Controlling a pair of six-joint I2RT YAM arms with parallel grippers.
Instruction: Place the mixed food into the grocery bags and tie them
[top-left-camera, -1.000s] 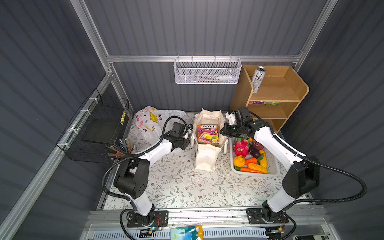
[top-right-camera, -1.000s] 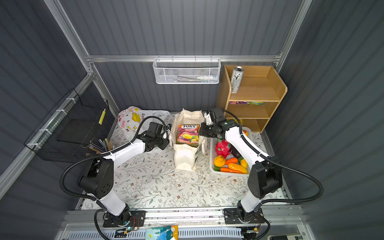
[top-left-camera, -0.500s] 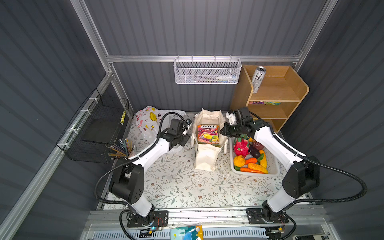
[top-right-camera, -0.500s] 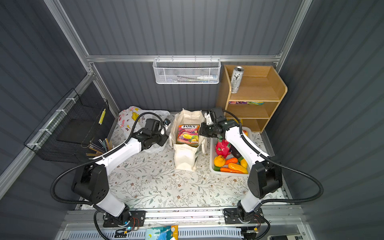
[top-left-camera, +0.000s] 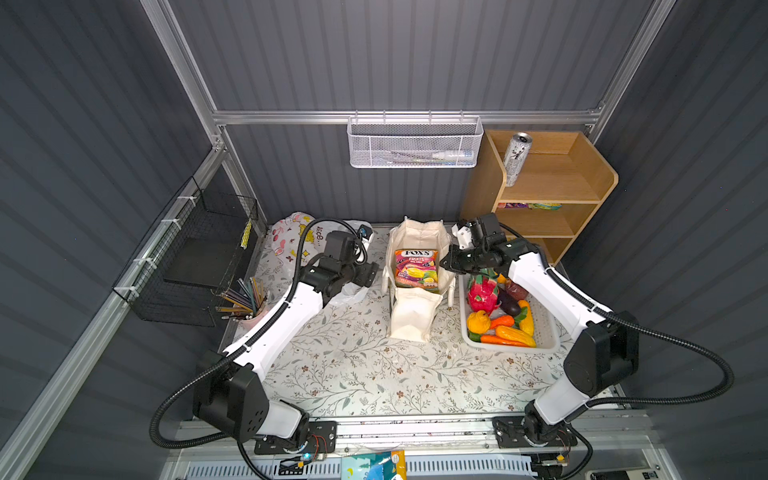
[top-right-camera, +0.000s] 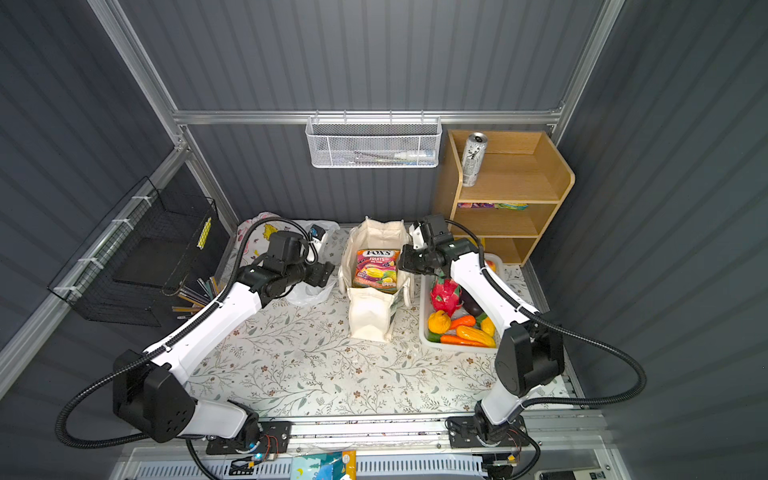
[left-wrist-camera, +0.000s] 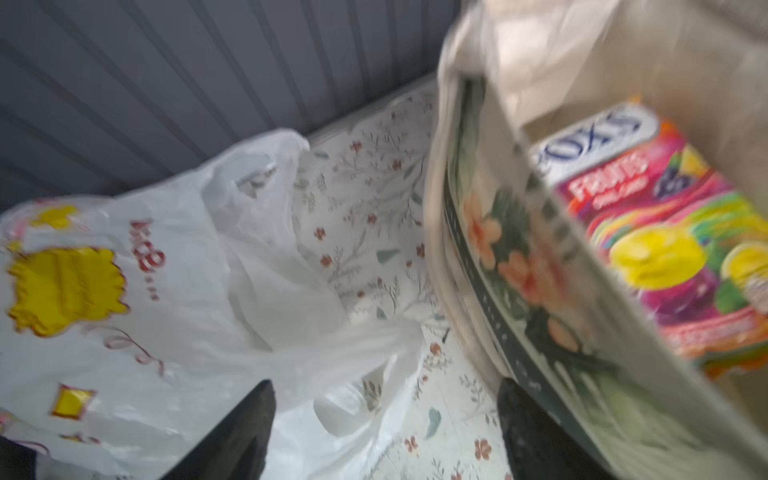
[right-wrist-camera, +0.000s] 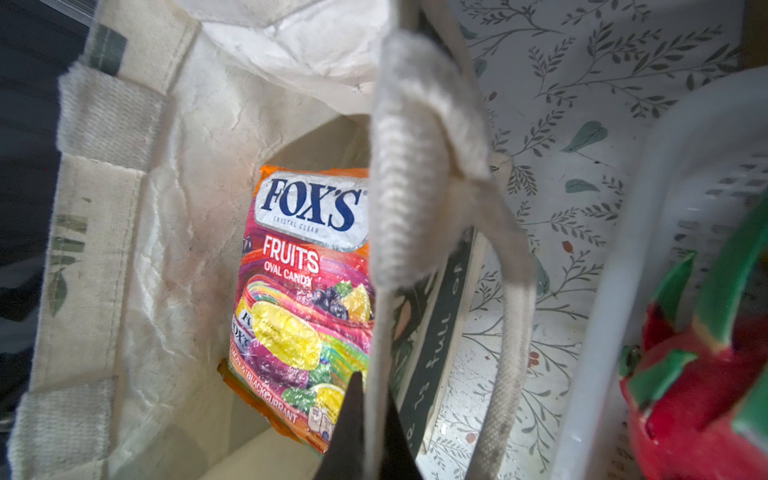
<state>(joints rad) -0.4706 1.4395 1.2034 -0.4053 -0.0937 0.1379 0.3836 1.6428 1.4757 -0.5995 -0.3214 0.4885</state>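
Observation:
The cream canvas tote (top-left-camera: 415, 235) (top-right-camera: 376, 232) stands open mid-table with a FOX'S candy packet (top-left-camera: 417, 269) (right-wrist-camera: 303, 270) inside. My right gripper (top-left-camera: 446, 264) (right-wrist-camera: 372, 419) is shut on the tote's handle strap (right-wrist-camera: 407, 166) at its right rim. The thin white printed plastic bag (top-left-camera: 291, 239) (left-wrist-camera: 145, 291) lies crumpled at the back left. My left gripper (top-left-camera: 372, 274) (left-wrist-camera: 382, 419) is open just left of the tote, with a loose flap of the plastic bag lying well below its fingers. The left wrist view is blurred.
A white slotted basket (top-left-camera: 544, 328) right of the tote holds a pink dragon fruit (top-left-camera: 482, 291), an eggplant, carrots and yellow fruits. A silver can (top-left-camera: 515, 160) stands on the wooden shelf (top-left-camera: 557, 187). A pencil cup (top-left-camera: 245, 299) and a black wire rack (top-left-camera: 199, 257) sit at the left.
My left gripper has opened wider, and a flap of the plastic bag now lies nearer the tote. The right arm has held still on the tote.

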